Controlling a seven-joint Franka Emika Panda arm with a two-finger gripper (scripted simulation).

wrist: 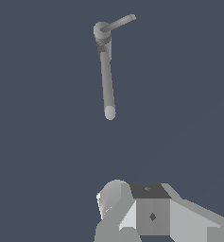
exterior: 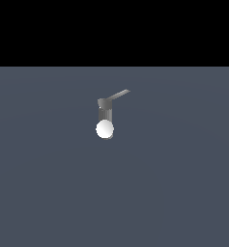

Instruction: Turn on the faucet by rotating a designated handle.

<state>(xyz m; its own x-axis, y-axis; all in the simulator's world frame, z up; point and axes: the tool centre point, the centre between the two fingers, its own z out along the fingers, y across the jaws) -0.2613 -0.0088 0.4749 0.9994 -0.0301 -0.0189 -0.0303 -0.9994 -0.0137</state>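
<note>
hand (wrist: 114, 201) well apart from faucet (wrist: 104, 47) and handle (wrist: 119, 22), finger state impossible to tell

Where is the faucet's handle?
In the exterior view, the thin flat grey handle sticks out toward that view's right from the top of the small grey metallic faucet.

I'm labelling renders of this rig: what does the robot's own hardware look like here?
Only the wrist view shows any: blocky, faceted gripper parts in white and light grey, a rounded pale knob, a dark top panel, and a small diamond mark on one grey face. No cables visible. The jaws cannot be made out.
</note>
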